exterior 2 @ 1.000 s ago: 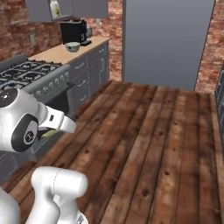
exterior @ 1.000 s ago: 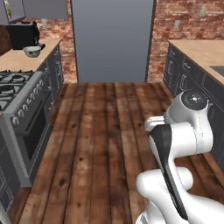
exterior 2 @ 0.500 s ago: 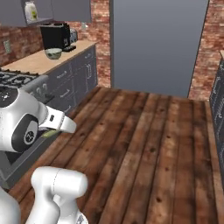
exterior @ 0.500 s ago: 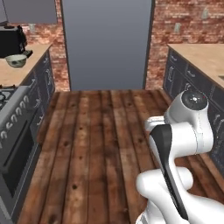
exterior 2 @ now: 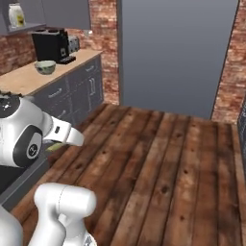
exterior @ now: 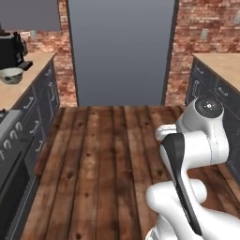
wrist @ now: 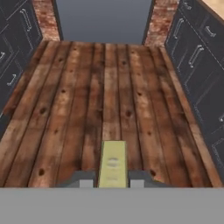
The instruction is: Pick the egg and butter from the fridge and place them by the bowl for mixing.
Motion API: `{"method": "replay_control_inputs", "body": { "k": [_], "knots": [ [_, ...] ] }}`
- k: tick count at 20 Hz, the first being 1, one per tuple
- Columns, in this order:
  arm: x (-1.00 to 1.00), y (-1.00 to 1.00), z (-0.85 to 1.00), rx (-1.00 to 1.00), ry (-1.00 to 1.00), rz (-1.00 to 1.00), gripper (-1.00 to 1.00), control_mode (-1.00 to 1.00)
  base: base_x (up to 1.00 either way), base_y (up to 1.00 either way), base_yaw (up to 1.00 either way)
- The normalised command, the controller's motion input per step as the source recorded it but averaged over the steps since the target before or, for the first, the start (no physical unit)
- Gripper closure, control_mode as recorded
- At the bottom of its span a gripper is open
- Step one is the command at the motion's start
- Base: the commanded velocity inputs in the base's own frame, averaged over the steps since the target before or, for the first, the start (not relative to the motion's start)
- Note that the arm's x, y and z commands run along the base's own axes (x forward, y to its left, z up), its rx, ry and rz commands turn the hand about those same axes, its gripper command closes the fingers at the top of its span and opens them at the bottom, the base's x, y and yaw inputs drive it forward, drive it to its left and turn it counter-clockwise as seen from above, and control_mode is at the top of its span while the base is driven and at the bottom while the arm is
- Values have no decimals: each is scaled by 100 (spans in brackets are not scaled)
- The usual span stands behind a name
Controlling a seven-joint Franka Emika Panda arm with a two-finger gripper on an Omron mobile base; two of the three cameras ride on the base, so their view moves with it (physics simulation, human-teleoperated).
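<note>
You have the butter (wrist: 113, 163) clamped between the jaws of the gripper (wrist: 112, 180), carried above the wooden floor (wrist: 109, 87). It is likely soft and slick (squeeze gently, across its narrow sides). The bowl (exterior: 11, 75) waits at the counter's (exterior: 16, 91) near-left stretch, beside the coffee machine (exterior: 11, 48).

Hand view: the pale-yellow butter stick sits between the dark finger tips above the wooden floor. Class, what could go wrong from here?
1. The two-finger gripper pinches the pale-yellow butter stick by its near end; it might slip onto the brown plank floor.
2. The small pale bowl stands close to the black coffee machine, so placing the butter there may knock either.
</note>
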Motion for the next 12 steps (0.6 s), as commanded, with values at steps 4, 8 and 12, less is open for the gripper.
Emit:
{"method": "replay_control_inputs", "body": {
  "k": [4, 8, 12],
  "knots": [
    [0, 0, 0, 0, 0, 0, 100, 100, 100, 0, 34],
    [0, 0, 0, 0, 0, 0, 100, 100, 100, 0, 48],
    [0, 0, 0, 0, 0, 0, 100, 100, 100, 0, 48]
  ]
}}
